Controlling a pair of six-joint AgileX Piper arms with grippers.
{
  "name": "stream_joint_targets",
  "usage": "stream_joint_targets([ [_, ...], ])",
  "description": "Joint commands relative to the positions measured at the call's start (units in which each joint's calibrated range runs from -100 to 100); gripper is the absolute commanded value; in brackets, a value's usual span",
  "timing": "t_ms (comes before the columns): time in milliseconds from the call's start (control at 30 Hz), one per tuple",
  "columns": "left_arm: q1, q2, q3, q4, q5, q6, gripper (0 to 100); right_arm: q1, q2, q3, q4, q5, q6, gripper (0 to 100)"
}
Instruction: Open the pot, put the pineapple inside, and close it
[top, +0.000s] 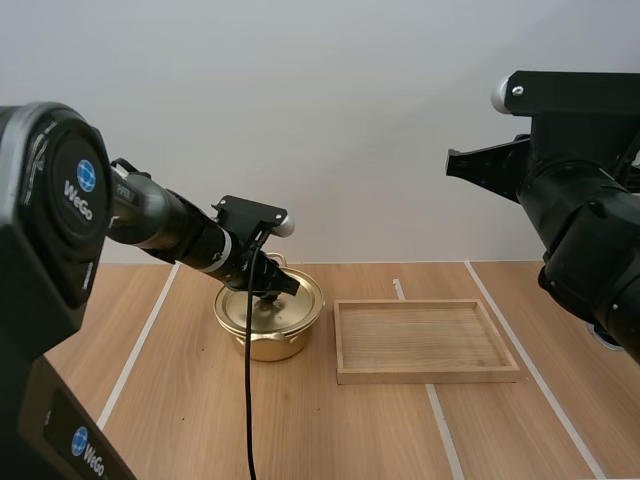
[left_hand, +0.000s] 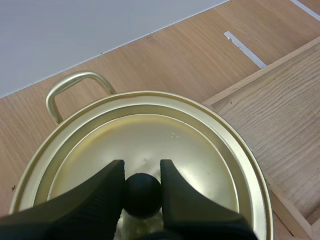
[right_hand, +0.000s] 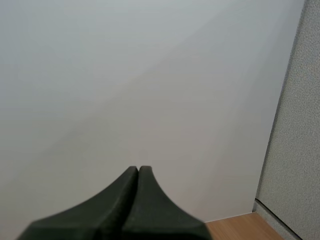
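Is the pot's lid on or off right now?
On. The lid lies flush on the rim of the pot, and the left gripper pinches its black knob.

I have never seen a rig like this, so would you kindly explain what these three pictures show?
This is a robot with two black arms, each ending in a two-fingered tool. The high view looks down over a wooden table from behind the arms; the other two pictures come from cameras riding on each wrist. On the table stand a golden pot with its lid on and, beside it, a wooden tray. The left tool pinches the lid's black knob. The right tool is shut on nothing, raised off the table.
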Motion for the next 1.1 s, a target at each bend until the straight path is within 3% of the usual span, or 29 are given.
stream_joint_targets([
  [0, -0.19, 0.4, 0.0, 0.3, -0.5, -0.1, 11, -0.2, -0.6, 0.0, 0.0, -0.4, 0.0, 0],
  [67, -0.19, 0.4, 0.0, 0.6, -0.3, -0.1, 40, -0.2, -0.6, 0.0, 0.0, -0.4, 0.0, 0],
  [133, -0.19, 0.4, 0.0, 0.4, -0.3, -0.1, 90, -0.2, -0.6, 0.0, 0.0, -0.4, 0.0, 0],
  [167, -0.19, 0.4, 0.0, -0.6, -0.9, -0.2, 100, -0.2, -0.6, 0.0, 0.0, -0.4, 0.0, 0],
  [500, -0.19, -3.8, -0.8, -0.9, -2.6, -2.4, 100, -0.2, -0.6, 0.0, 0.0, 6.9, 0.0, 0],
  [1000, -0.19, -24.7, -2.9, -2.5, -5.7, -7.4, 100, -0.2, -0.6, 0.0, 0.0, 12.7, 0.0, 0],
  [1067, -0.19, -27.7, -2.9, -2.7, -6.7, -7.6, 93, -0.2, -0.6, 0.0, 0.0, 13.3, 0.0, 0],
])
